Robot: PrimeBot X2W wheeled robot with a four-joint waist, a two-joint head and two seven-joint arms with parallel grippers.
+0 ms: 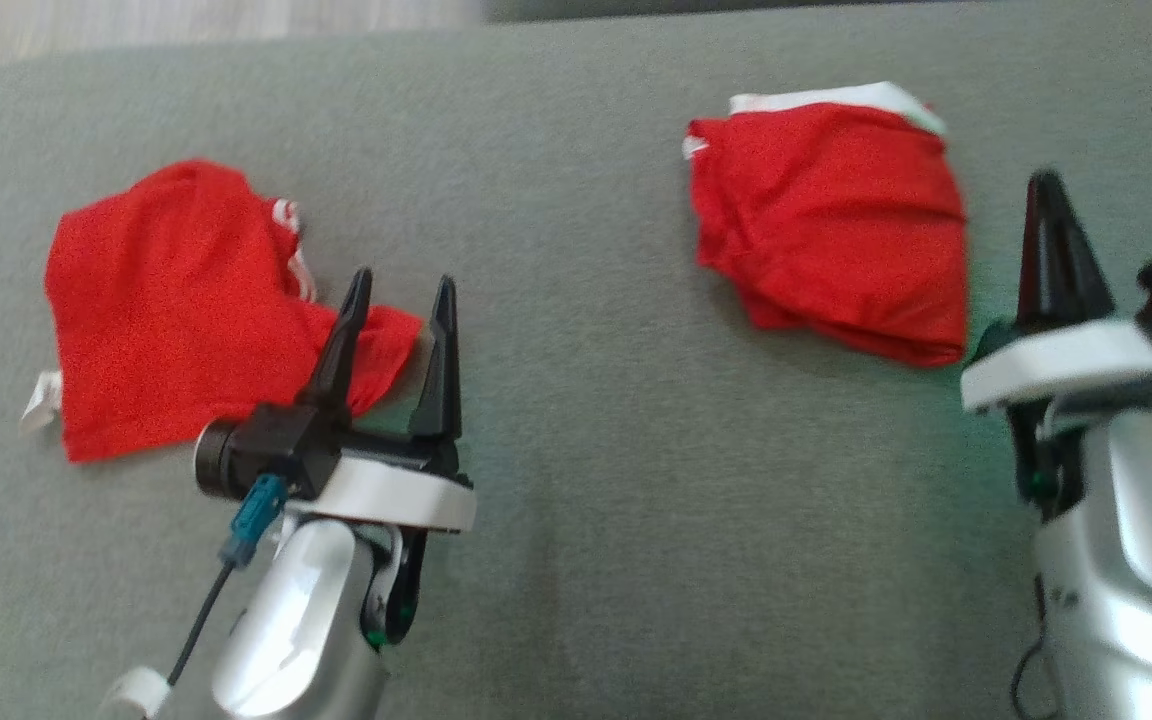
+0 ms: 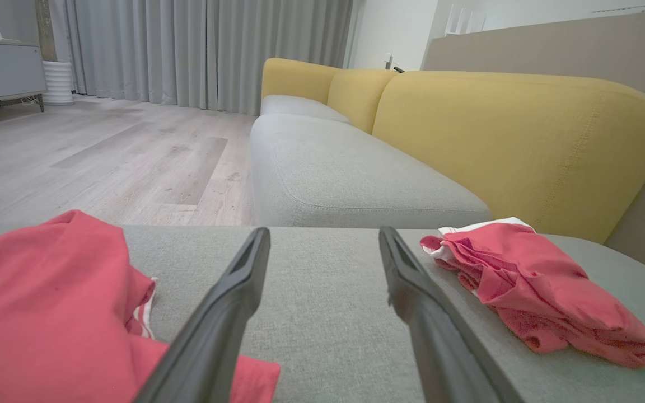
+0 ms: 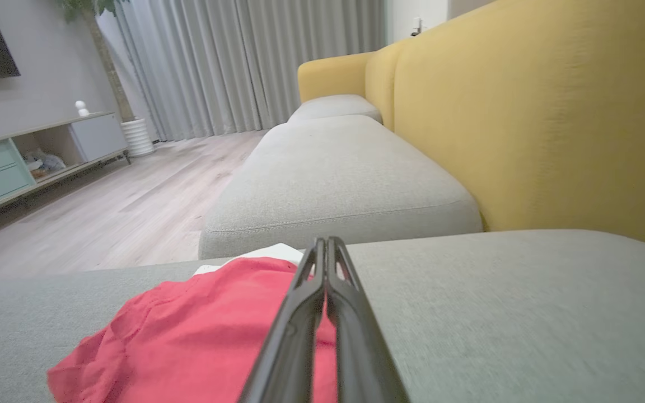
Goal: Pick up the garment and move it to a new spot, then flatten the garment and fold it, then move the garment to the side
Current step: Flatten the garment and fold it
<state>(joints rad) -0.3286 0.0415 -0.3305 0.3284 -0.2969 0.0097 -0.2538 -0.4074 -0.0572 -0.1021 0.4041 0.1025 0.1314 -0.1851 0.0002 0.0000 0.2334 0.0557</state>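
Left tool (image 1: 405, 278) spread by crumpled garment (image 1: 166, 310); right tool (image 1: 1048, 192) pinched together beside folded garment (image 1: 836, 230).

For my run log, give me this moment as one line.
left gripper: open, at edge of left red garment | right gripper: shut, empty, beside right red garment | surface: grey cushion

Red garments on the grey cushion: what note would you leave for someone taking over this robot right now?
Left gripper: open, empty, at the right-hand corner of the crumpled left red garment.
Right gripper: shut, apparently empty, just right of the right red garment, which lies bundled, white trim showing.
Done: unclear; neither garment lies flat or neatly folded.
Left: pick up, flatten, fold, move aside.
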